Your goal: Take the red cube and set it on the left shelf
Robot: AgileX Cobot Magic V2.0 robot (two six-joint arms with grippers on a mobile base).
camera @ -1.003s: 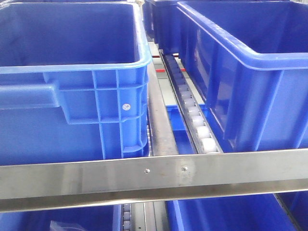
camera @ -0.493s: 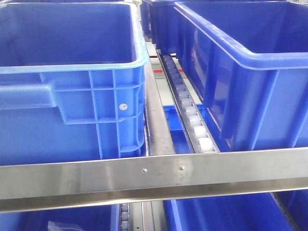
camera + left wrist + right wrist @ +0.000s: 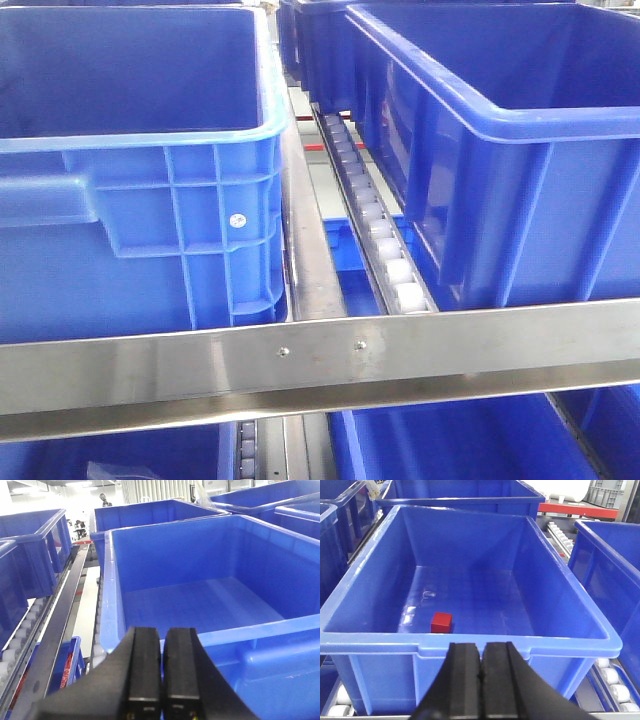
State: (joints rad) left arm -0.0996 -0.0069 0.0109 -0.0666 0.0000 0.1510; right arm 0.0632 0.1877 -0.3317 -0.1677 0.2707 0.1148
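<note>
The red cube (image 3: 441,622) lies on the floor of a large blue crate (image 3: 360,570), near its front wall, in the right wrist view. My right gripper (image 3: 481,652) hangs outside that front wall, just right of the cube's line, shut with nothing held. In the left wrist view my left gripper (image 3: 161,637) is shut and empty before the rim of another blue crate (image 3: 111,580) that holds nothing visible. The front view shows the left shelf (image 3: 320,360) as a steel rail with two rivets, blue crates behind it. The cube is hidden there.
A white roller track (image 3: 375,230) and a steel divider (image 3: 305,260) run between the two upper crates. Lower crates (image 3: 450,440) sit beneath the rail. More rollers (image 3: 612,680) show at the right of the cube's crate, and further crates stand behind.
The front view has shifted: crates, roller track and rail rivets have slid leftward in the frame over the last second.
</note>
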